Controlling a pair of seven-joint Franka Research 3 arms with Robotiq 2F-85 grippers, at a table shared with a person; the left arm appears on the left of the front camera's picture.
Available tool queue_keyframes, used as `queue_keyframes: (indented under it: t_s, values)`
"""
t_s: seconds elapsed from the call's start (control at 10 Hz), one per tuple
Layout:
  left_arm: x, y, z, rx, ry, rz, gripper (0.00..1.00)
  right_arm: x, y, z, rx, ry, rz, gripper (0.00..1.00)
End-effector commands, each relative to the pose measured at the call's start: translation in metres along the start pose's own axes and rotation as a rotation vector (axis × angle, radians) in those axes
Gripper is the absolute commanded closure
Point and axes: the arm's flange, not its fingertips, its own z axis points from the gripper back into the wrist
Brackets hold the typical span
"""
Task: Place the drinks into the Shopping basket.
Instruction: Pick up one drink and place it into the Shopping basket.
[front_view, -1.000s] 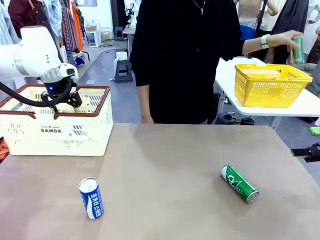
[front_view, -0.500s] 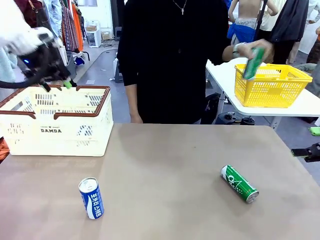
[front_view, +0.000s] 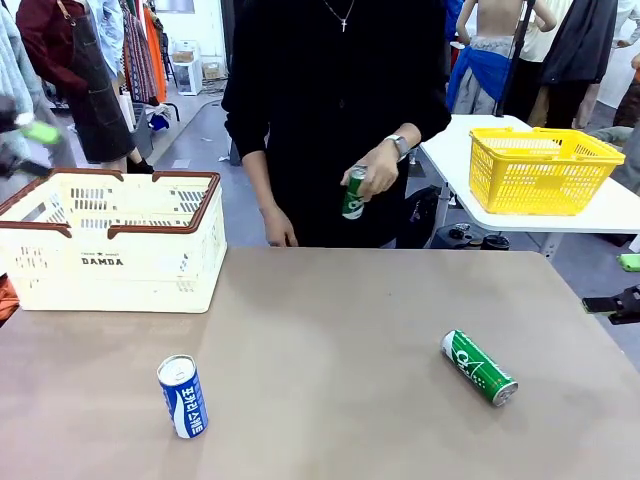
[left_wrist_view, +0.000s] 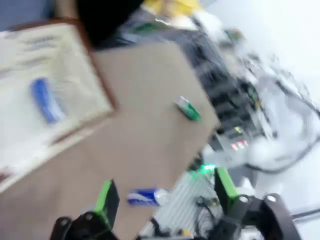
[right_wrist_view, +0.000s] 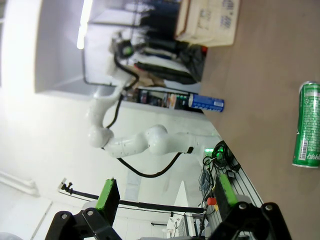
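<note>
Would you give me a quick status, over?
Left gripper and right gripper open, empty. One blue can in basket; another blue can and green can on table. Hand holds second green can.

The left gripper (left_wrist_view: 165, 195) is shown with its green pads (left_wrist_view: 106, 198) spread wide and nothing between them, though the view is badly blurred. The right gripper (right_wrist_view: 165, 192) is likewise held open and empty, fingers (right_wrist_view: 223, 189) parted. The left arm (right_wrist_view: 135, 142) is seen bent at the elbow.
</note>
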Motion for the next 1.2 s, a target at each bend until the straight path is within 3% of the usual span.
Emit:
queue_keyframes:
  t_s: [0.0,0.1,0.3,0.4,1.1]
  values:
    - [-0.078,0.029,0.019,-0.246,-0.020,-0.034,0.00,0.000,0.006,0.001,-0.002,0.008,-0.018,0.00]
    - [-0.117,0.044,0.025,-0.268,-0.054,-0.032,0.00,0.000,0.006,0.001,-0.002,0.008,-0.018,0.00]
    - [-0.149,0.087,0.024,-0.352,-0.077,-0.024,0.00,0.000,0.006,0.001,-0.002,0.008,-0.018,0.00]
    - [-0.133,0.039,0.025,-0.301,-0.082,-0.055,0.00,0.000,0.006,0.001,-0.002,0.008,-0.018,0.00]
    - [-0.133,0.039,0.025,-0.301,-0.082,-0.055,0.00,0.000,0.006,0.001,-0.002,0.008,-0.018,0.00]
